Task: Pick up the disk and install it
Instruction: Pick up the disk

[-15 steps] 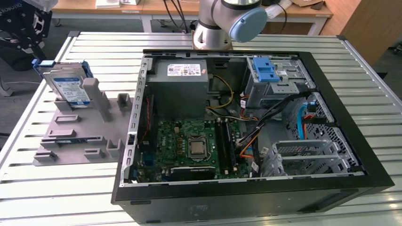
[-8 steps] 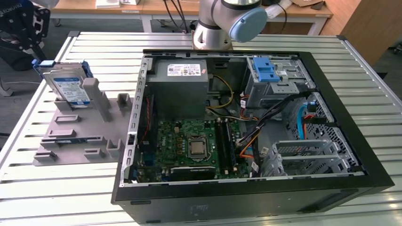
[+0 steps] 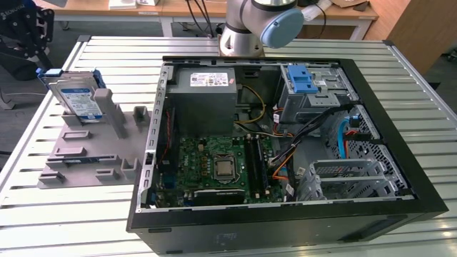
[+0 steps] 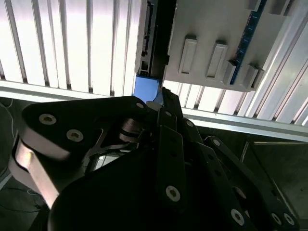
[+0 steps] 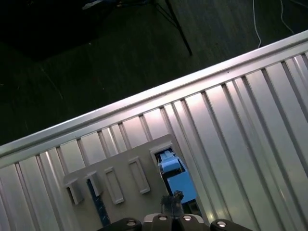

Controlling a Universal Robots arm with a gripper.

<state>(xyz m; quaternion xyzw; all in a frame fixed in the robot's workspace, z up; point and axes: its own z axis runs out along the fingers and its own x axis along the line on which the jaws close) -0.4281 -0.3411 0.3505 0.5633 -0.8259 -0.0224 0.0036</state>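
The disk [image 3: 77, 97], silver, white-and-blue labelled and blue-framed, is being held on end, long axis upright, label facing near, in the grey rack [image 3: 78, 160] at the exterior view's far left, beside the open computer case [image 3: 286, 214], while the gripper [image 4: 161, 98], opening impossible to tell, is being poised by its blue edge.

Grey plastic slotted holder [image 4: 211, 29] lay just ahead of the gripper [image 4: 161, 98], white slatted metal table [image 4: 72, 43] spread beneath it, open black computer case [image 3: 286, 225] with green motherboard [image 3: 200, 155] and grey power-supply box [image 3: 212, 99] sat farther off.
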